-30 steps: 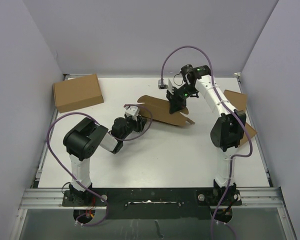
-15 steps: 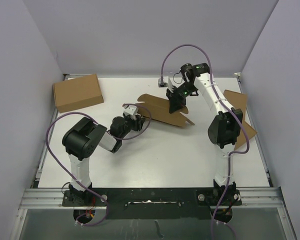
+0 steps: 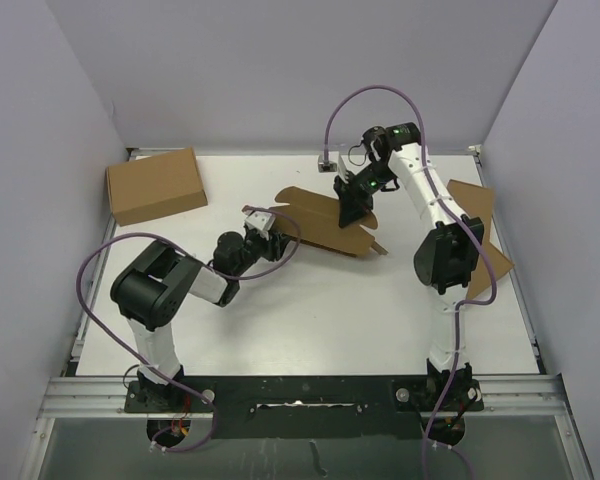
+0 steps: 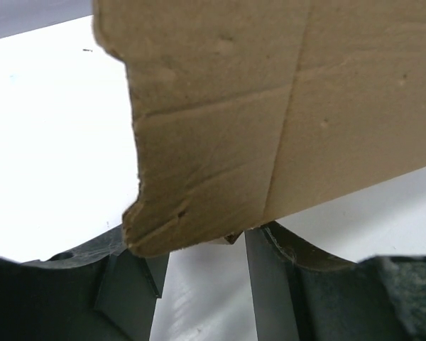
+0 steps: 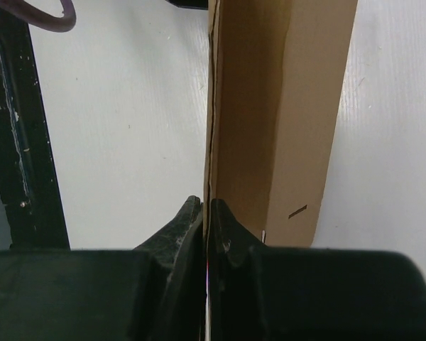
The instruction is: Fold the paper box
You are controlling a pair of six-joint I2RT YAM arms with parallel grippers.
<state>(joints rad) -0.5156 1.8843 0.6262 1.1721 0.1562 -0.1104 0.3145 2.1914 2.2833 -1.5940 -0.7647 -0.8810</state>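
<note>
half-folded plain brown cardboard paper box (image 3: 320, 222) mid-back on white worktop (image 3: 310, 310), long axis diagonal, far-left to near-right, one panel stood on edge, right claw (image 5: 204, 209) pinched onto that panel, left claw (image 4: 199, 245) jaws apart, left-end flap edge at its tips

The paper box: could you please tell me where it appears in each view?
Top external: paper box near centre, just above the middle.
Left wrist: paper box fills the upper frame.
Right wrist: paper box, vertical strip centre-right, pinched by right pincer.
Shared landmark: white table.
</note>
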